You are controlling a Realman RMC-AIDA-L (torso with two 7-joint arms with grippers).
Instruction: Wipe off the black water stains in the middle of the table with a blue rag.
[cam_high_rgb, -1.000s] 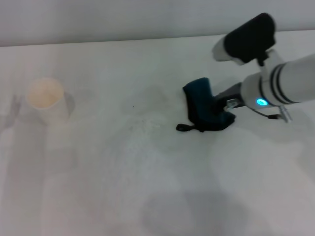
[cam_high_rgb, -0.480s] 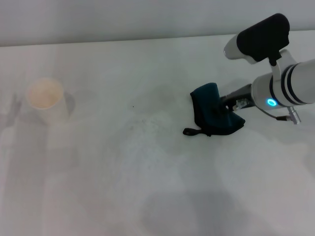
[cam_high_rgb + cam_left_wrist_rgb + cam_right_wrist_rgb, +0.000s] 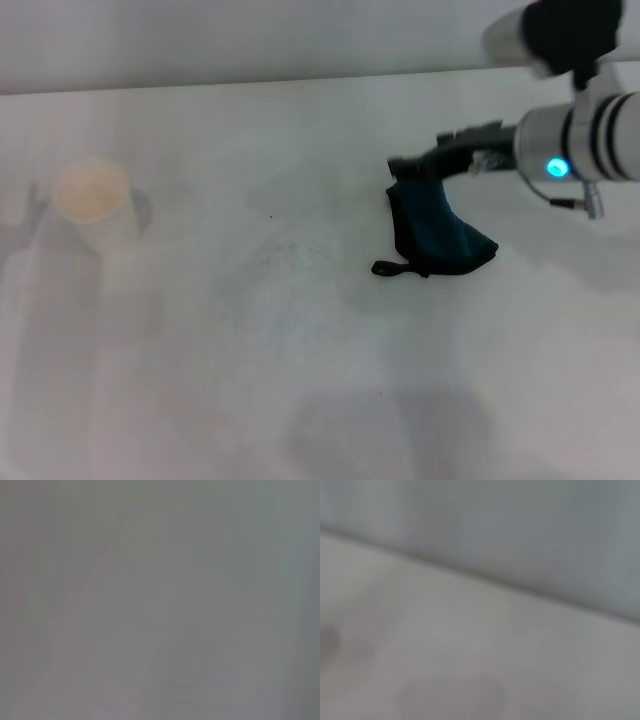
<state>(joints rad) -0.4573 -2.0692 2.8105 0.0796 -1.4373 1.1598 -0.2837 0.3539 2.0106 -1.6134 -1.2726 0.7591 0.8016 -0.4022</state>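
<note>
Right now the right gripper (image 3: 400, 166) reaches in from the right side of the head view, its dark fingers stretched leftward just above the far edge of the blue rag (image 3: 432, 234). Whether the fingers are apart, together, or pinching the cloth's upper edge cannot be told from this angle; they seem to sit at or just over that edge, though contact is not certain. Behind them the white forearm carries black bands and a small glowing blue light, and a black housing sits above it at the far right. The blue rag lies crumpled on the table (image 3: 300, 400), right of centre, with its thin black loop tab (image 3: 388, 267) trailing out to the left on the near side. To the left of the rag, around the middle of the table, only a faint greyish smudge and a tiny dark speck show where the black water stains might be; no distinct dark blot can be made out. A white cup (image 3: 92, 205) stands upright far off at the left, well apart from the rag, its pale inside turned up toward the camera. The left gripper does not appear in any view, and the left wrist view gives only a flat grey field. The right wrist view shows the pale table surface meeting a grey wall along a slanted line, with no fingers visible. No brand, label or readable writing appears anywhere.
</note>
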